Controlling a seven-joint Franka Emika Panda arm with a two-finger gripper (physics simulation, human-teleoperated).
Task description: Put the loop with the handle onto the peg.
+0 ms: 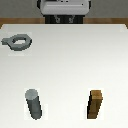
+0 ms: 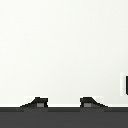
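The gripper [image 2: 63,103], its 2 fingertips spread apart and holding nothing, waits above the white table [image 1: 65,60] as the flat grey loop with the handle [image 1: 18,41] lies well away from the upright dark grey peg [image 1: 34,104], beside which stands 1 brown wooden block [image 1: 96,104]; the approach looks unstarted, and next calls for reaching and grasping the loop.

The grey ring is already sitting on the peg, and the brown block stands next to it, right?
Not quite. The ring is not on the peg; the exterior view shows it lying flat on the table, far from the peg, toward that view's upper left. The brown block does stand beside the peg.
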